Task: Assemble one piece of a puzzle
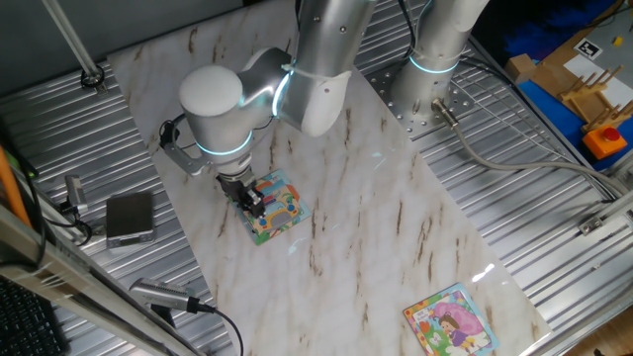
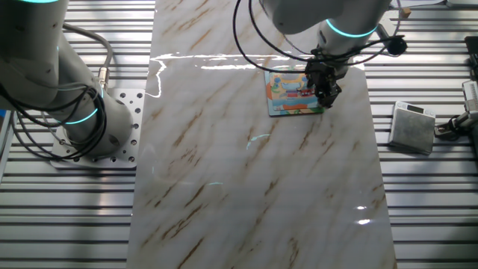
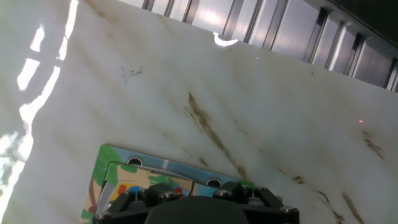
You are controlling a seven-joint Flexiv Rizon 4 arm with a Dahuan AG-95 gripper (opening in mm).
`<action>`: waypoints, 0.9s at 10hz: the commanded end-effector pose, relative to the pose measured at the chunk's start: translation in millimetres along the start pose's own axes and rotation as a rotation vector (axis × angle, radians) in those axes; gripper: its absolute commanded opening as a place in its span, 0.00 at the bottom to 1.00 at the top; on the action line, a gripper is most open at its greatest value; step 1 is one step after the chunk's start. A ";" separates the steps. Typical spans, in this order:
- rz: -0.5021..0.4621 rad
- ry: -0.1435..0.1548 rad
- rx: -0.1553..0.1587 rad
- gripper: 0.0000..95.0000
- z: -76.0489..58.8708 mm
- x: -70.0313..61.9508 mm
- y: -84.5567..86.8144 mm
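While the black two-finger gripper (image 1: 256,205) hangs low over the small square puzzle (image 1: 280,214) with its teal and green border, I cannot tell whether its fingers are spread or pinching anything, and I cannot make out the tiny piece. On the marble-patterned table (image 1: 396,227), a second square puzzle showing a pink-dressed girl (image 1: 451,321) lies well apart. A grey box (image 2: 413,127) sits off the slab.
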State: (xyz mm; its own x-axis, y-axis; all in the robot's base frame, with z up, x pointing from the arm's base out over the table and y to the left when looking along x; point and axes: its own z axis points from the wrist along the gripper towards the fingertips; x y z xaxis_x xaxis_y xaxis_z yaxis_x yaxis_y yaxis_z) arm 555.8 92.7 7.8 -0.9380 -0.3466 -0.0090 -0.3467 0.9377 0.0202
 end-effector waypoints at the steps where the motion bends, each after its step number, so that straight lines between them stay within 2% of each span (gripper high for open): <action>1: 0.003 0.004 -0.002 0.60 6.2 -1.2 -0.4; 7: 0.011 0.013 -0.007 0.60 -5.0 -1.5 3.2; 9: 0.015 0.011 -0.009 0.60 -3.3 -4.8 5.6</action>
State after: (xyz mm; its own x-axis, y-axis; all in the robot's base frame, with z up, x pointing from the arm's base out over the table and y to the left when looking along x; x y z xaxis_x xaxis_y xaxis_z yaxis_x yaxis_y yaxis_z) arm 558.9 102.1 9.8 -0.9438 -0.3306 -0.0002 -0.3304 0.9433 0.0318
